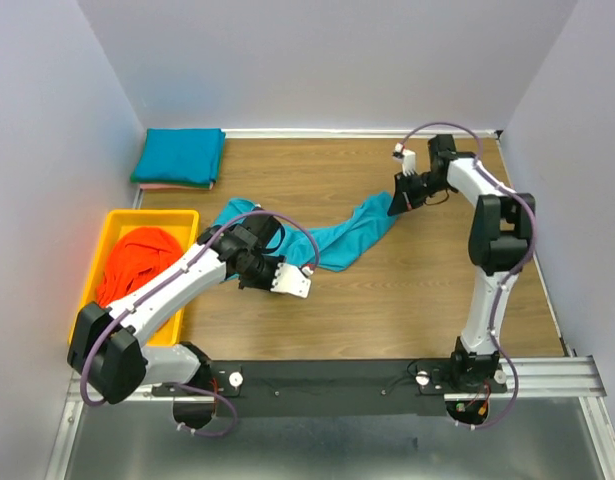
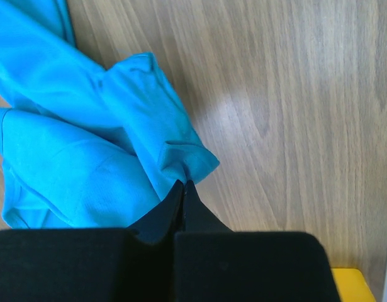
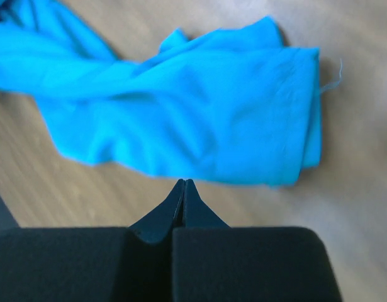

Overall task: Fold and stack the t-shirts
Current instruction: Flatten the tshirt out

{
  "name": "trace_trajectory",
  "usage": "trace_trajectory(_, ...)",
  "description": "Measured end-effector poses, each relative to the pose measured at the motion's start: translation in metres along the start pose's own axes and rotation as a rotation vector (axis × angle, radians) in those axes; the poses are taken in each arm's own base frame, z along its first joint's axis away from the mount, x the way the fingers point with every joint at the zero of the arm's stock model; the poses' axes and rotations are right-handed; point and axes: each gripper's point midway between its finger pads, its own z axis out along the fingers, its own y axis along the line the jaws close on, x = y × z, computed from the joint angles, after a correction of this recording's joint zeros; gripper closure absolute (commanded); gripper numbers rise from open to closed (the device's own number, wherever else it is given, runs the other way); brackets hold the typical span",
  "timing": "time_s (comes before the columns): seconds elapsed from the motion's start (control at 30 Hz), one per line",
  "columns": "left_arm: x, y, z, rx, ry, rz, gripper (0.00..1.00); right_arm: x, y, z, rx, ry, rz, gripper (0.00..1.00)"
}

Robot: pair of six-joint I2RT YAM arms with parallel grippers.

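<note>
Stretching diagonally across the counter (image 1: pixel 387 300) from left-centre to upper right, teal t-shirt (image 1: pixel 337 240) twisted along its length, left claw (image 2: pixel 184 184) clamped on its lower-left end, right claw (image 3: pixel 184 182) pressed together at the upper-right hem, hold on cloth unclear

Bright, even light; faint shadows. Right wrist view blurred, teal t-shirt (image 3: pixel 180 113) soft; glare patch on table (image 2: pixel 234 110).

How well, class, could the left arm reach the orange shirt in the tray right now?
Probably yes: the orange shirt lies uncovered in the tray beside that arm, nothing between. But the left gripper is shut on the blue shirt, so it must let go first.
</note>
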Motion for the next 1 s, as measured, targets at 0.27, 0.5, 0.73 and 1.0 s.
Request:
trace_trajectory(0.27,0.013,-0.006,-0.002,0.0,0.027,0.012,1.0,0.041,0.041,-0.042,0.028,0.032,-0.077,0.99)
trace_trajectory(0.5,0.036,-0.001,-0.01,-0.019,0.069,0.012,1.0,0.052,0.044,-0.053,0.048,0.092,-0.141,0.53)
trace_trajectory(0.73,0.067,0.009,-0.017,-0.044,0.135,-0.009,1.0,-0.033,-0.006,-0.036,0.101,-0.028,-0.192,0.57)
trace_trajectory(1.0,0.073,0.02,-0.017,-0.056,0.148,-0.02,1.0,-0.016,-0.008,0.017,0.048,0.047,-0.134,0.71)
